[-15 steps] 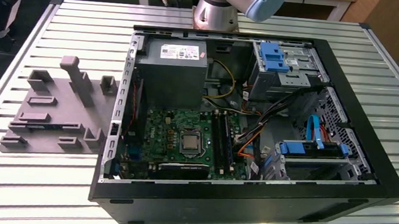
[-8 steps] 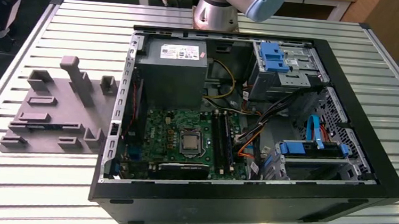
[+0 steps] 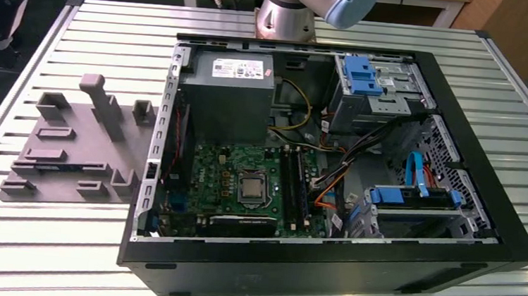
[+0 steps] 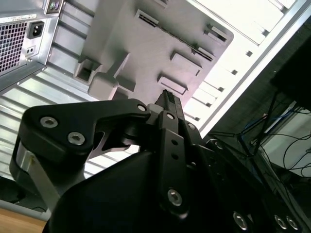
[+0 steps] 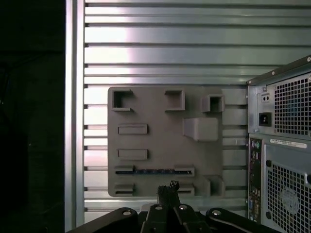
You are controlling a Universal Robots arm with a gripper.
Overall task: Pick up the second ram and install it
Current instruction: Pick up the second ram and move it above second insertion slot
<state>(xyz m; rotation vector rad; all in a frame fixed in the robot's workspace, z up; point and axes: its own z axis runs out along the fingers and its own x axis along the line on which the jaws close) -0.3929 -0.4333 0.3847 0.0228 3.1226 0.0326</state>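
The ram (image 5: 154,171) stands on edge in the long slot of the grey tray (image 5: 160,141), which lies on the desk (image 3: 49,244) at the exterior view's left of the open case (image 3: 330,266). Inside the case lies a motherboard (image 3: 242,182). The hand (image 5: 167,186) hovers over the tray, fingers pressed together, holding nothing.

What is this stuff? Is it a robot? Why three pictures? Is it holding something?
Yes, that is a robot arm. One picture comes from a camera standing apart; the two others come from cameras riding near the arm's wrist, so its black pincer looks close. On the ribbed metal table lies an open computer case with its green board showing. Beside it, on the exterior view's left, sits a grey holder tray. A thin dark strip in one slot may be the second ram, edge-on. The pincer is shut, nothing seen in it, pointing toward the tray.
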